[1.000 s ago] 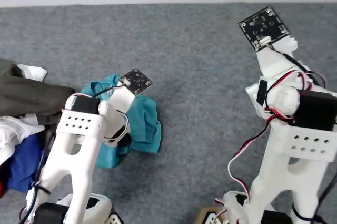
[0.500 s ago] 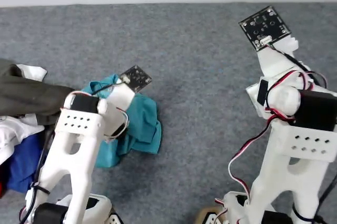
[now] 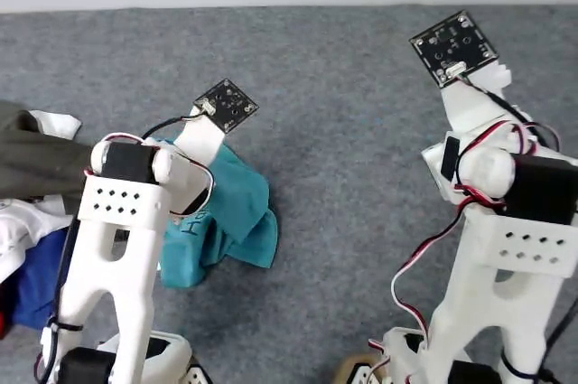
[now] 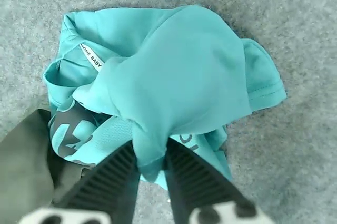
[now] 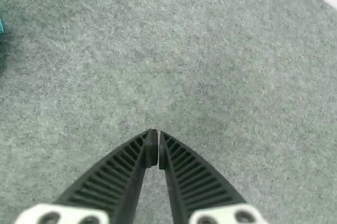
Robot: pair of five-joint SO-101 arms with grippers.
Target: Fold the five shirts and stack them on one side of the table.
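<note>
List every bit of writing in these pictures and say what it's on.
White neck label on the teal shirt: small dark lettering, too small and creased to read.
Dark print on the same shirt: crumpled into folds, no whole word readable.
Right arm's circuit board, high view: no readable marking.

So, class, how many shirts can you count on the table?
4: the crumpled teal fabric shirt pinched by the left pincer; dark olive shirt, white shirt and blue shirt heaped beside that arm. Others may be hidden.
</note>
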